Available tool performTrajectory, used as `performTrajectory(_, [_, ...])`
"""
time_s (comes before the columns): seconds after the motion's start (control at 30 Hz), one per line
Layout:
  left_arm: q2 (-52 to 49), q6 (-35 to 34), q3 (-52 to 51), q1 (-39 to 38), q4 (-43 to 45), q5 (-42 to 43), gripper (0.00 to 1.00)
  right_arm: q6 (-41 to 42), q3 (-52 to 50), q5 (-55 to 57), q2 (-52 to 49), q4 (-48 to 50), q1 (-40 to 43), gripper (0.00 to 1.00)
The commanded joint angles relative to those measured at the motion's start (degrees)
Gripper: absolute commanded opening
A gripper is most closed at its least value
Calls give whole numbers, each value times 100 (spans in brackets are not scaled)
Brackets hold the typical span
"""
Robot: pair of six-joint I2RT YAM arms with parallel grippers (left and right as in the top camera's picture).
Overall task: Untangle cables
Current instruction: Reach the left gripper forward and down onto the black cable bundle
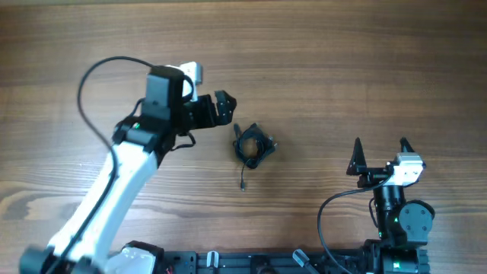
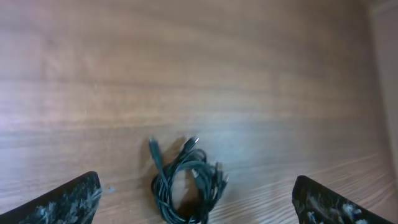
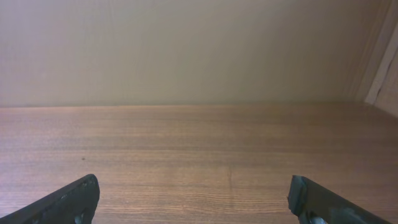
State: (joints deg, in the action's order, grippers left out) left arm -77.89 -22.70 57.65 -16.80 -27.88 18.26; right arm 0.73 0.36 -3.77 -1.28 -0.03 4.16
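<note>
The cables (image 1: pixel 253 145) lie as a small knotted black bundle in the middle of the wooden table, one loose strand with a plug trailing toward the front. My left gripper (image 1: pixel 226 108) hovers just left of and behind the bundle, wide open and empty. In the left wrist view the cables (image 2: pixel 186 182) sit between and ahead of the spread fingertips (image 2: pixel 68 202), untouched. My right gripper (image 1: pixel 380 154) stands open at the front right, far from the bundle. The right wrist view shows only bare table between its fingertips (image 3: pixel 68 202).
The left arm's thick black cable (image 1: pixel 95 84) loops over the table at the left. The arm bases and a black rail (image 1: pixel 266 262) run along the front edge. A wall rises beyond the table's far edge (image 3: pixel 186 104).
</note>
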Motion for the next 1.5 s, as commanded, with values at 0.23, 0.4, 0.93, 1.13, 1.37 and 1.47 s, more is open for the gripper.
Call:
performTrajectory(0.23, [-1641, 264, 74, -1397, -26, -1764, 83, -72, -7, 76, 26, 13, -24, 100])
performTrajectory(0.4, [-2260, 280, 72, -2063, -28, -3093, 77, -72, -7, 79, 26, 13, -24, 100])
performTrajectory(0.93, [-2339, -398, 87, -2170, -258, -3073, 4, -72, -7, 79, 26, 13, -24, 100])
performTrajectory(1.13, [-1609, -3276, 87, -2063, -555, -3071, 4, -72, -7, 76, 26, 13, -24, 100])
performTrajectory(1.37, [-1565, -6347, 87, -2330, -669, -892, 100, -70, -7, 76, 26, 13, -24, 100])
performTrajectory(1.47, [-1484, -4557, 87, -2299, -323, -929, 100, -72, -7, 76, 26, 13, -24, 100])
